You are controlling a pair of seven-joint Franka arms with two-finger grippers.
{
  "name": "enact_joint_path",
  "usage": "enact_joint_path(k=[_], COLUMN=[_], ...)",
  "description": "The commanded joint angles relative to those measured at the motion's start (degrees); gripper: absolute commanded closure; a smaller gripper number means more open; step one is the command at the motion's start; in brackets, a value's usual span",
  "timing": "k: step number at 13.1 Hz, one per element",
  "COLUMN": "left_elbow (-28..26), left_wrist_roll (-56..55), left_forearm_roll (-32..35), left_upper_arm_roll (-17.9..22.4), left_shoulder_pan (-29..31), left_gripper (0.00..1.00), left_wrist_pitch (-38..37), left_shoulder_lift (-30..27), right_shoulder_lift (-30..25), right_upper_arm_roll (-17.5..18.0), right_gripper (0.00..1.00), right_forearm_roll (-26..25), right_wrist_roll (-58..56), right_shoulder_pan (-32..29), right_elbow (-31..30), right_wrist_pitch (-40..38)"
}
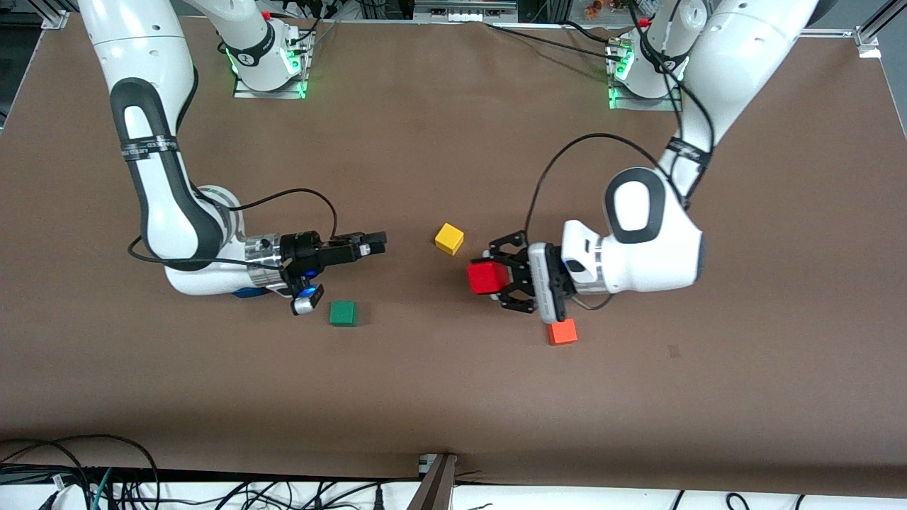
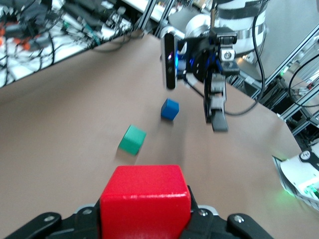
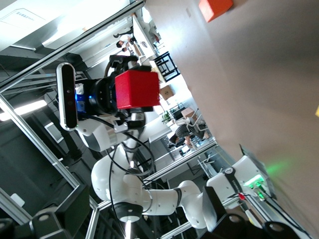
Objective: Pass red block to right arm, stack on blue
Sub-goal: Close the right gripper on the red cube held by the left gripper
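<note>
My left gripper (image 1: 476,278) is shut on the red block (image 1: 486,277) and holds it level in the air over the middle of the table, between the yellow and orange cubes. The block fills the bottom of the left wrist view (image 2: 145,201). My right gripper (image 1: 382,244) lies level over the table and points at the block, a clear gap away, its fingers wide open and empty. It also shows in the left wrist view (image 2: 219,124). The blue cube (image 2: 169,109) sits on the table below the right arm's wrist, which mostly hides it in the front view.
A green cube (image 1: 343,313) lies near the right gripper, nearer the front camera, and shows beside the blue one (image 2: 132,139). A yellow cube (image 1: 449,239) lies between the two grippers. An orange cube (image 1: 562,331) lies below the left wrist. Cables hang along the table's front edge.
</note>
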Motion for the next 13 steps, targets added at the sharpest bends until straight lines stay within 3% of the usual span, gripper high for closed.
enact_joint_path(k=[1, 4, 8, 13], left_elbow=[2.7, 2.5, 2.3, 2.3], left_wrist_roll=[6.4, 6.8, 17.1, 18.3], left_forearm_roll=[-6.7, -16.1, -23.9, -25.0], left_upper_arm_roll=[0.1, 0.1, 0.1, 0.1], left_shoulder_pan=[-3.8, -7.2, -8.1, -8.3], left_gripper=[1.00, 1.00, 1.00, 1.00], left_wrist_pitch=[4.2, 4.2, 4.2, 4.2], left_shoulder_lift=[1.9, 1.7, 1.4, 1.4], right_shoulder_lift=[-0.9, 1.8, 2.1, 1.8], right_upper_arm_roll=[0.0, -0.1, -0.1, -0.2], right_gripper=[0.00, 0.00, 0.00, 0.00], right_forearm_roll=[2.9, 2.9, 5.2, 9.6], right_wrist_roll=[-3.2, -12.6, -16.1, -16.7], right_shoulder_pan=[1.6, 1.0, 0.9, -0.5], right_elbow=[-1.6, -1.8, -2.1, -2.2], right_wrist_pitch=[2.8, 2.2, 1.9, -1.6])
